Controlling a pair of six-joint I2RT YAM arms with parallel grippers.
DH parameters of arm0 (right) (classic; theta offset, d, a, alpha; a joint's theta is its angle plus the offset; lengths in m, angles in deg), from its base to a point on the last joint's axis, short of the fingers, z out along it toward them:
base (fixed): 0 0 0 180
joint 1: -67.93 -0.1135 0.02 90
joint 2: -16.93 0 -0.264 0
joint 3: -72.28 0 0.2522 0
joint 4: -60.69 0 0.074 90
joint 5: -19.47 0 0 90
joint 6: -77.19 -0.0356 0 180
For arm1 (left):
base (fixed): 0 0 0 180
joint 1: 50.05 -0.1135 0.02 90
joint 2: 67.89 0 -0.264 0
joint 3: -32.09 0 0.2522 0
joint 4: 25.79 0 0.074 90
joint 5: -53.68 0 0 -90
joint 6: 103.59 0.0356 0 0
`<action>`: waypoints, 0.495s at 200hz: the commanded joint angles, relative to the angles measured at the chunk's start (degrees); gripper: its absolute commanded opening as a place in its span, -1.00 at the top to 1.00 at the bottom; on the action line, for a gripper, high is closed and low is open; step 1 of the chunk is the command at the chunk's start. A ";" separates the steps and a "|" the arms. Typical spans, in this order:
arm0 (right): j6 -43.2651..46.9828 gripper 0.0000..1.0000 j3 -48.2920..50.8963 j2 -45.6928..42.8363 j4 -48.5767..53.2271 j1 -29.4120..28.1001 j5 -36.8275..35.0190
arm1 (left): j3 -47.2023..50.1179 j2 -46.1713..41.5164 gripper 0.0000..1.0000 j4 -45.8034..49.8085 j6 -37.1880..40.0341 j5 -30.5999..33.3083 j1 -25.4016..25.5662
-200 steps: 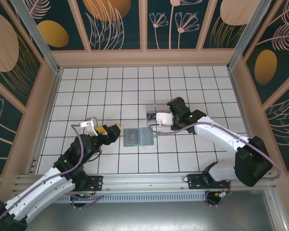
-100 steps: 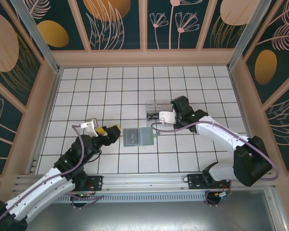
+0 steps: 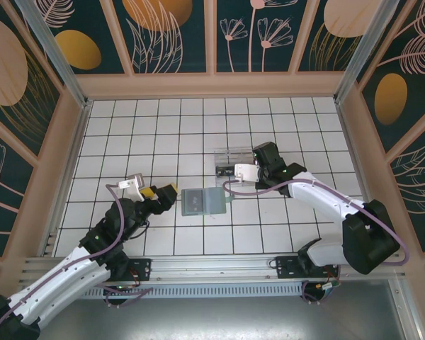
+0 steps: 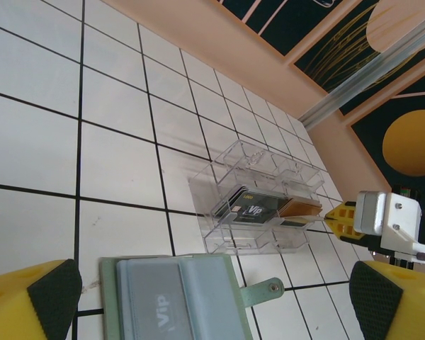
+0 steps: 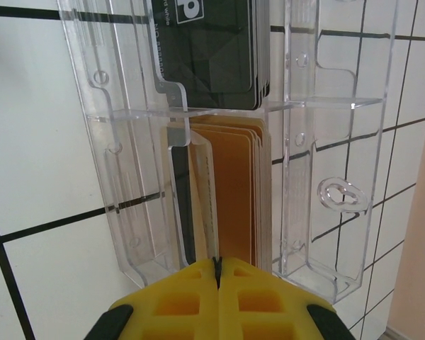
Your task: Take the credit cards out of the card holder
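The right gripper (image 5: 217, 273), clamped on a pale credit card (image 5: 210, 198), has edged over the clear box (image 3: 230, 157), ready to drop it in. The card holder (image 3: 204, 201) lies open on the table (image 3: 127, 127) with another card (image 4: 159, 306) left to pull, and the left gripper (image 3: 159, 190) is spread wide beside it.

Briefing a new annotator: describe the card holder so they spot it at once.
On the white tiled table, look near the middle, just on the near side of the clear plastic box. The card holder lies open and flat there. Unlike the rigid see-through box, it is opaque grey-green, with a small green side tab and a grey card in one panel.
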 commanded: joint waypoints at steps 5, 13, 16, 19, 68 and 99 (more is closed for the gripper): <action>1.19 0.98 0.88 0.95 -2.25 1.00 1.14 | 1.01 0.05 -0.97 -0.21 0.15 0.57 0.08; 1.28 0.93 0.90 1.10 -2.43 1.13 1.24 | 1.00 0.11 -0.97 -0.21 0.16 0.57 0.07; 1.32 0.89 0.91 1.13 -2.51 1.13 1.17 | 1.01 0.11 -0.97 -0.19 0.17 0.57 0.06; 1.36 0.85 0.97 1.22 -2.59 1.13 1.18 | 1.01 0.16 -0.97 -0.21 0.21 0.57 0.10; 1.20 0.56 0.89 2.09 -4.91 1.22 0.76 | 1.17 0.19 -0.97 -0.21 0.33 0.57 0.09; 0.88 0.42 0.50 2.54 -6.35 1.20 0.24 | 1.26 0.33 -0.97 -0.28 0.31 0.57 0.05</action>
